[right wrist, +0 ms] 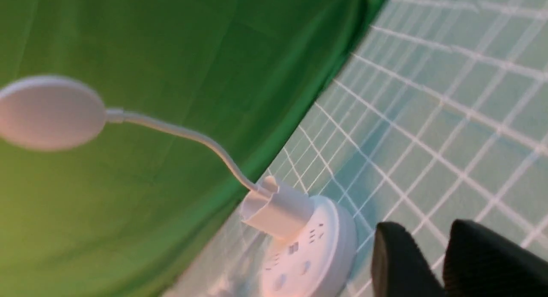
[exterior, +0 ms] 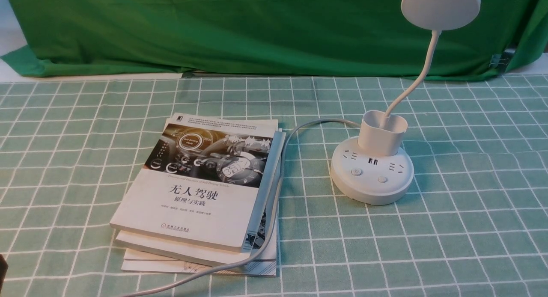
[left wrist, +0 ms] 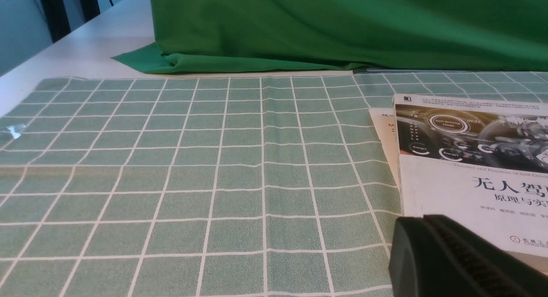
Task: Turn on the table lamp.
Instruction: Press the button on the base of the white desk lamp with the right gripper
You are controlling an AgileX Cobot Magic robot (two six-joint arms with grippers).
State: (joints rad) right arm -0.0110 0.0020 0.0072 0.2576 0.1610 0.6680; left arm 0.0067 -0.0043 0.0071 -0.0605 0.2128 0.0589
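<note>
Right gripper is hovering with its wrist rolled, black fingers apart, near the white plastic disc-headed table lamp, which is standing right of centre in my front view. Left gripper is sitting low beside stacked white paperback books; I cannot tell its closure.

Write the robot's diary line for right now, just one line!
table lamp: looks unlit | buttons: untouched | right gripper: facing lamp base, apart | left gripper: by book stack
</note>
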